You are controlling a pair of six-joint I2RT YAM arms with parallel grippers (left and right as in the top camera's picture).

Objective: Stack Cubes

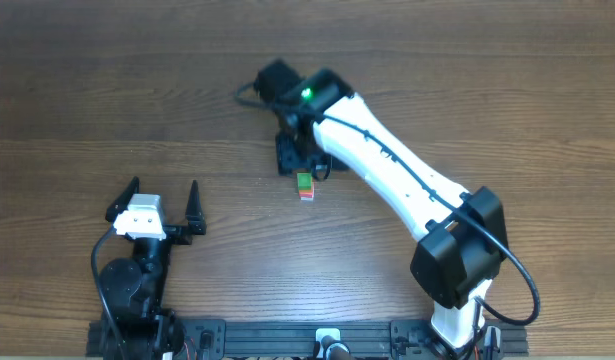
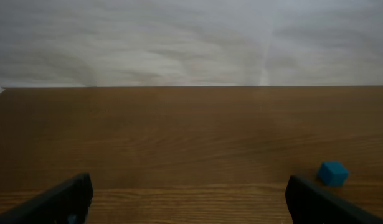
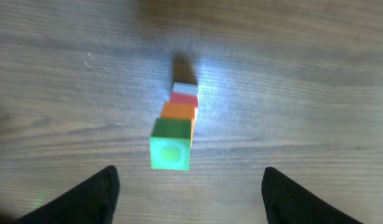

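Two fingers point(image 1: 194, 200) of the left gripper point(image 1: 164, 188) sit apart at lower left. At centre, the four-cube stack point(image 1: 305, 186), green on top, seems slightly uneven below the right gripper point(image 1: 299, 158), whose fingers point(image 3: 98, 193) are also apart. Lifting off askew could clip and topple it.

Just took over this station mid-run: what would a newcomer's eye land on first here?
The cube stack, green on top of orange, red and white, stands in the middle of the table, below the open right gripper. A lone blue cube sits apart, ahead of the left gripper, which is open near its base.
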